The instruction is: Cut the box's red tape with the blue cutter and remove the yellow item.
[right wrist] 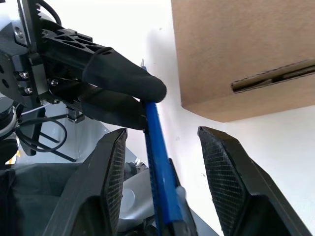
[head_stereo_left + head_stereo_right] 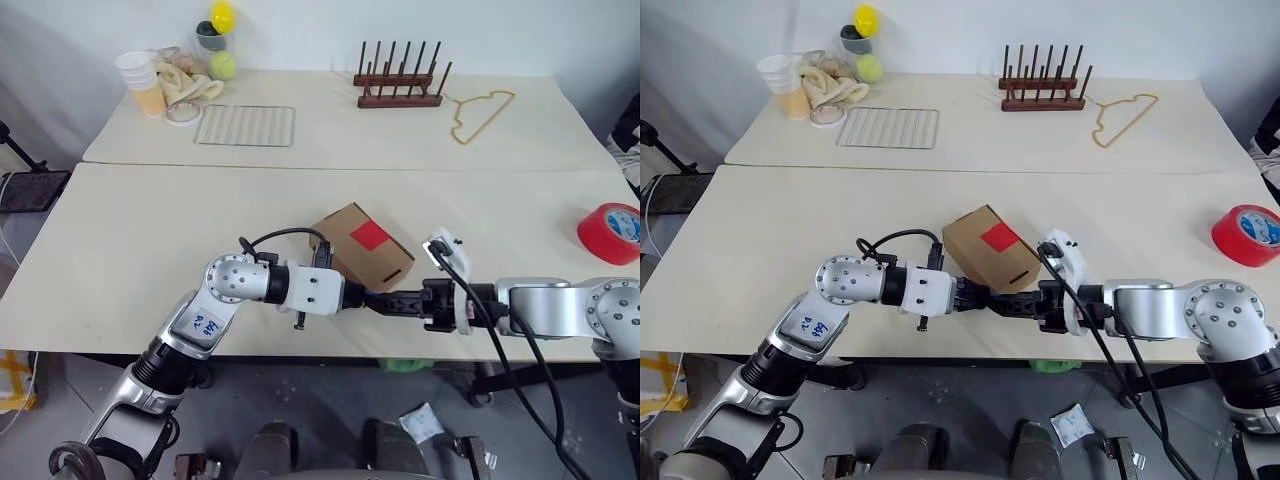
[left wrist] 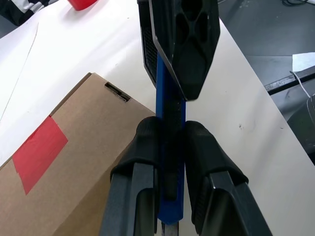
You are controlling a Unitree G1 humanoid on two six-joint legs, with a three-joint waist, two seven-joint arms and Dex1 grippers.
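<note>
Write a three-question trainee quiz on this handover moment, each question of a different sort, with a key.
1. True or false: the left pincer is shut on the blue cutter.
2. Multiple choice: the right pincer fingers stand (A) clamped on the box, (B) apart on either side of the cutter, (C) shut on the red roll.
3. Fill in: the red tape sits on the ___ of the box.

Key: 1 true. 2 B. 3 top face; the box is closed on the table.
</note>
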